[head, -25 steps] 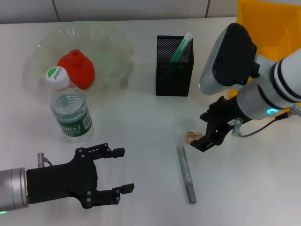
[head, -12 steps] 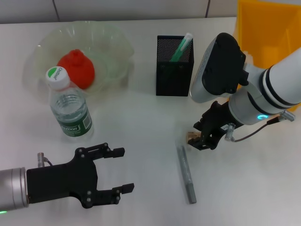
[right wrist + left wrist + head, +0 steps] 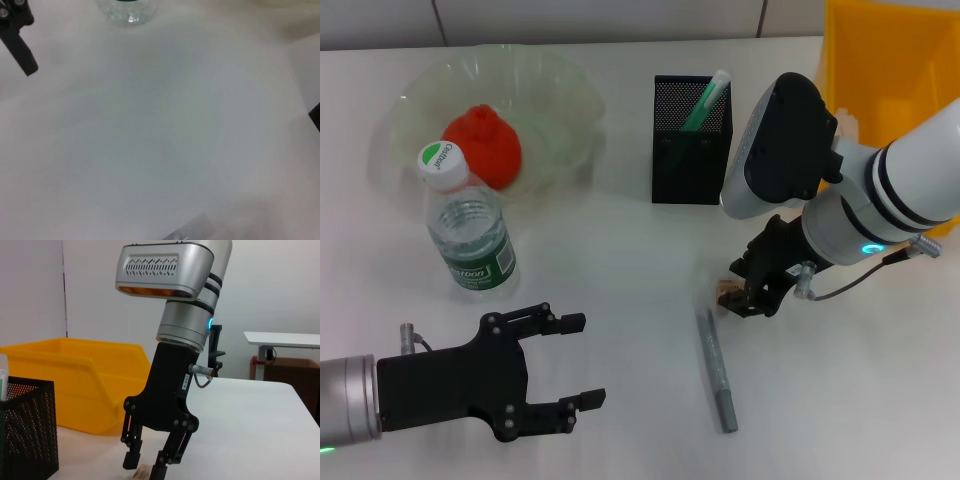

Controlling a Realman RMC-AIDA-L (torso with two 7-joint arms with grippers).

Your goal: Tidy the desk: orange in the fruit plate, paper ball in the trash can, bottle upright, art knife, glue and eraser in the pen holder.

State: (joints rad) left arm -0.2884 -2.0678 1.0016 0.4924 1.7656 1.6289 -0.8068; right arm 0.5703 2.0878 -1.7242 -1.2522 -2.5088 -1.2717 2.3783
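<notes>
Eraser (image 3: 727, 294): small tan block lying on the white bench (image 3: 620, 270), between the pen holder and the grey art knife.

Right end effector (image 3: 748, 296): lowered over the eraser, fingers spread and straddling it; the left wrist view shows the fingertips (image 3: 131, 460) down at the bench on either side of the block, with a gap still between them.

Left end effector (image 3: 575, 362): hovering low near the front edge of the bench, fingers apart, holding nothing.

Art knife (image 3: 715, 368): slim grey stick lying flat, just in front of the eraser.

Pen holder (image 3: 690, 155): black mesh box, upright, with a green-and-white stick (image 3: 705, 101) leaning inside.

Bottle (image 3: 468, 230): upright, white cap on, in front of the fruit plate.

Fruit plate (image 3: 560, 85): pale-green wavy dish at the far left of the bench.

Orange (image 3: 482, 145): red-orange, resting inside the fruit plate.

Trash can (image 3: 880, 60): yellow bin at the far right, behind the right arm.
</notes>
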